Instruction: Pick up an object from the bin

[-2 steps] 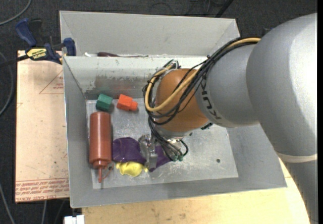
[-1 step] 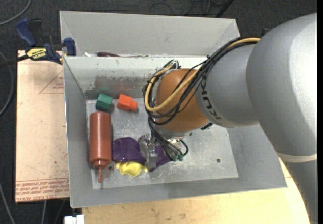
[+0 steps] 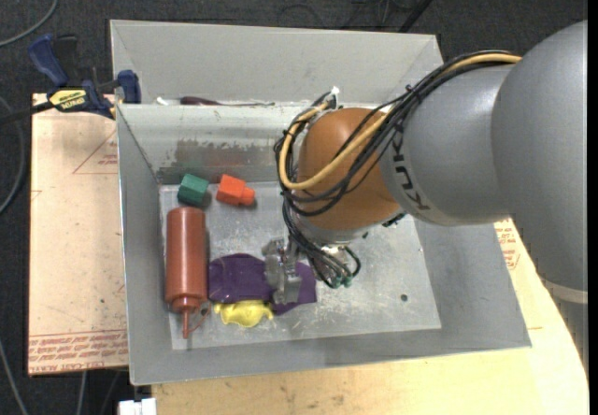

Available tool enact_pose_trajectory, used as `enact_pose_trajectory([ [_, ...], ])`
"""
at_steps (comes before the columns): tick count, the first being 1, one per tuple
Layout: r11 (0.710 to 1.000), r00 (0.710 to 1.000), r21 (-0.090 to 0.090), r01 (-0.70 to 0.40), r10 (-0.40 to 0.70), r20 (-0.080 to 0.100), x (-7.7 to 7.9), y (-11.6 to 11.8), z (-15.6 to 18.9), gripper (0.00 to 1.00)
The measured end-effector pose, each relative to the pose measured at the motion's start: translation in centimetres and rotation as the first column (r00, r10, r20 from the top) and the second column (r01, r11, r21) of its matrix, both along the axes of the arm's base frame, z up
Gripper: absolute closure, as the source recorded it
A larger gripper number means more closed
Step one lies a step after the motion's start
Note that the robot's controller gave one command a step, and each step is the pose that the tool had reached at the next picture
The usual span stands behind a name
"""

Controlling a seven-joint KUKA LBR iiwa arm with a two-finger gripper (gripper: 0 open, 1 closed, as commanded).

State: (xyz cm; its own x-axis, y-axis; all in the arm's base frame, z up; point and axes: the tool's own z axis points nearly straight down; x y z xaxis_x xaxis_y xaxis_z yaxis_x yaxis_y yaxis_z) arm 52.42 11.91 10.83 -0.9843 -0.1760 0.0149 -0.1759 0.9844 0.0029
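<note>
Jaws, released or clenched I cannot tell, sit over the right end of the soft purple rubbery toy point(image 3: 238, 278) by the grey metal bin's point(image 3: 420, 310) near wall, likely light and floppy, best pinched at a fold.

The arm point(image 3: 523, 123) stretched in from the right, its thick grey link sloping down and to the left. At the wrist sat a round orange cover point(image 3: 341, 175), with yellow and black cables point(image 3: 297, 147) looped over it. Below that the gripper point(image 3: 285, 278) pointed straight down, set low, a little left of the cover.
</note>
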Motion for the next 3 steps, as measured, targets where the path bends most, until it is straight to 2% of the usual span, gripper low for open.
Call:
enact_pose_trajectory([
  [1,1.0,1.0,0.004,-0.008,0.008,0.02,0.8,-0.1,2.8,1.0],
  [2,1.0,1.0,0.0,-0.019,0.019,-0.007,0.1,-0.2,3.4,1.0],
  [3,1.0,0.999,0.004,-0.029,0.029,0.015,0.5,-0.4,9.5,1.0],
])
